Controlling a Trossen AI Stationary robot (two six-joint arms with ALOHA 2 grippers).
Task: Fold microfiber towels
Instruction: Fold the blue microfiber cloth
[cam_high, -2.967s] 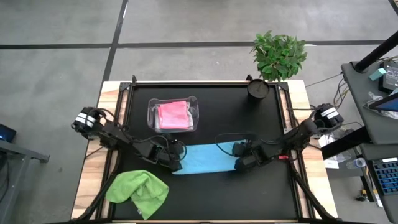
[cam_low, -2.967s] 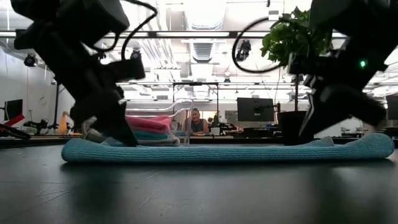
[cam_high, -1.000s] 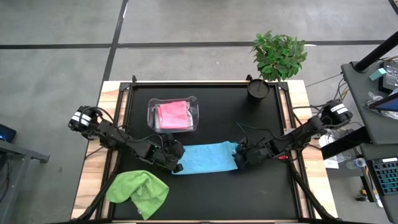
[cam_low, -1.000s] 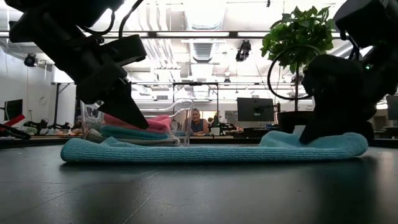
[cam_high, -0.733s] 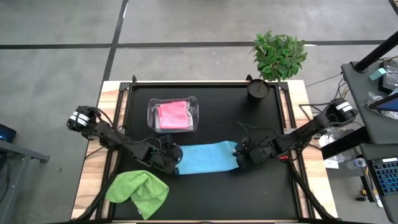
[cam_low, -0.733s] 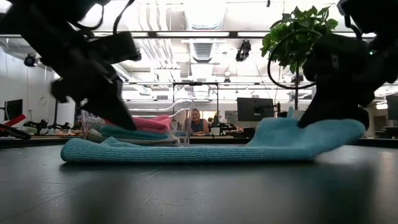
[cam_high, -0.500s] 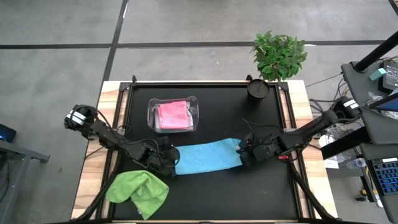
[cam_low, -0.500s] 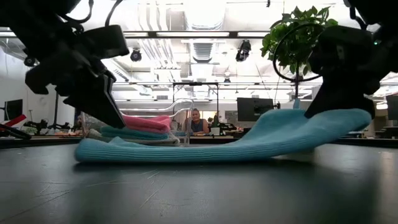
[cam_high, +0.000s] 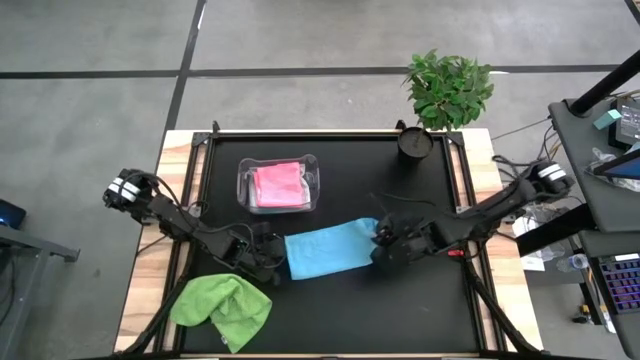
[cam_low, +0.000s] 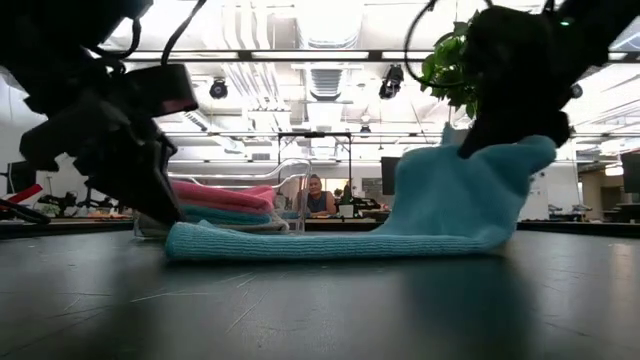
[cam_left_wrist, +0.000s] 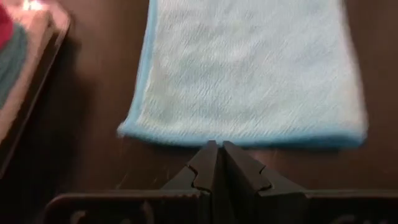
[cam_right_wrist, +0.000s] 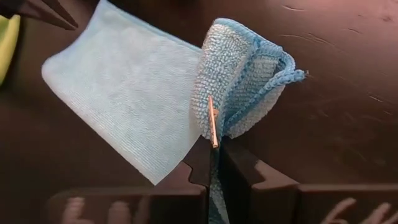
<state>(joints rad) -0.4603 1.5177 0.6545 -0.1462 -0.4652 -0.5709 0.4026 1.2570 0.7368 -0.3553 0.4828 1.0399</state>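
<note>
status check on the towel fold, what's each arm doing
Right gripper shut on light blue towel, one end lifted off the mat. Left gripper shut, empty, at the towel's opposite edge. Green towel and tub clear of the fold.

A light blue towel (cam_low: 350, 235) is laid along the dark counter (cam_low: 320, 310), with one end flat and the other end raised clear of the surface and pinched in the right end effector (cam_low: 490, 130), which is closed on the cloth beneath a potted plant (cam_low: 450, 60). The left end effector (cam_low: 150, 195) is positioned low, just beside the flat end of the towel, with its fingers not discernible. Behind the towel, a stack of folded towels (cam_low: 225, 205), pink on top, is seen, and a seated person (cam_low: 318, 196) is visible in the room beyond.
</note>
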